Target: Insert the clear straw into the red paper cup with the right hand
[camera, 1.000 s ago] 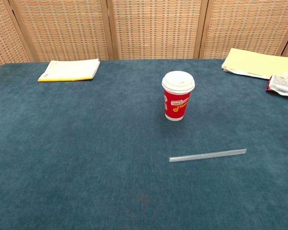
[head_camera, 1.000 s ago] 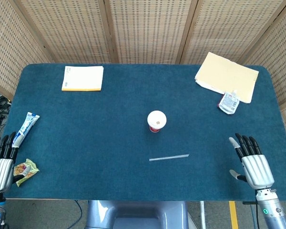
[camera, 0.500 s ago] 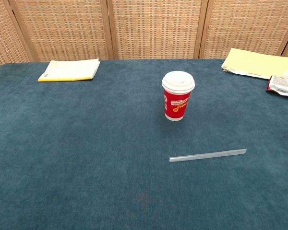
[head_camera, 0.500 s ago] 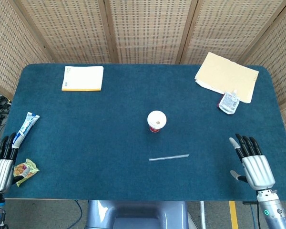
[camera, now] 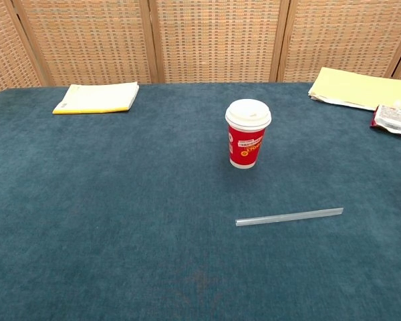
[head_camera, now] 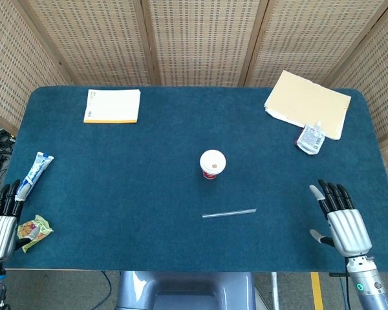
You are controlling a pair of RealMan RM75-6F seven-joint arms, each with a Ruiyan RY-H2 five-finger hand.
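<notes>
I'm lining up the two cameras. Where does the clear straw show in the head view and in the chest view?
Head view: the straw lies flat just below centre, in front of the red cup.
Chest view: the straw lies right of centre, lower half, nearer the camera than the cup.
Shared landmark: the cup, upright with a white lid, just behind the straw's left end in both views.

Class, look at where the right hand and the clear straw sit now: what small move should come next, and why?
Probably move the right hand leftward to above the clear straw. The hand is open and holds nothing near the table's front right edge, while the straw lies flat, untouched, in front of the upright red paper cup.
</notes>
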